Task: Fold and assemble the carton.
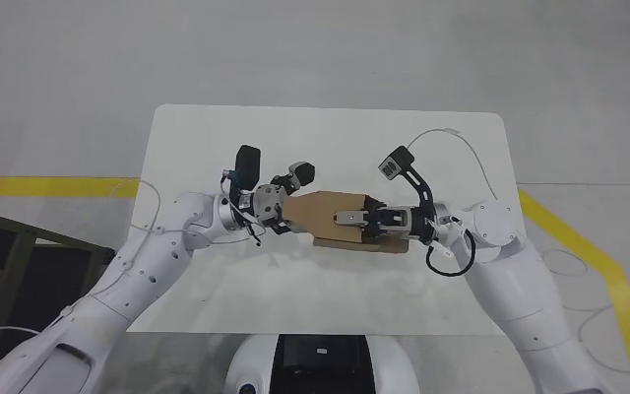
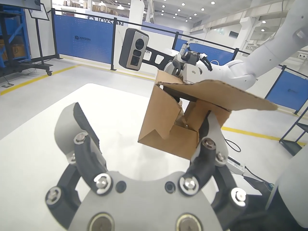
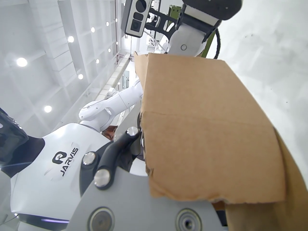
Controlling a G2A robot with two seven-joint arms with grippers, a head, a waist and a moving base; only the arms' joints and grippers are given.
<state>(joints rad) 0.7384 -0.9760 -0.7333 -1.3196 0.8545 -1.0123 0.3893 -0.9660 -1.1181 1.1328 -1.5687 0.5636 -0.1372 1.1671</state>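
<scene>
Left gripper (image 2: 143, 117) sitting open, jaws spread wide, one finger (image 2: 212, 131) touching open end of carton (image 2: 163, 111). Right gripper (image 1: 359, 218) seemingly clamping carton's far end, holding it over middle of table (image 1: 197, 148). Carton body looking squared up. Near-end small flaps lying partly folded in, big flap (image 2: 228, 94) sticking out flat. Tucking and closing that end likely remaining.

My left gripper (image 2: 144, 118) hangs over the white table (image 2: 36, 145), fingers (image 2: 83, 123) spread wide. One finger is free; the other seems to touch the carton's (image 2: 163, 111) near corner, though I can't be sure. The carton's open end faces me, flaps half folded, the top flap (image 2: 216, 94) jutting sideways. The right arm (image 2: 240, 73) is just behind it.
</scene>
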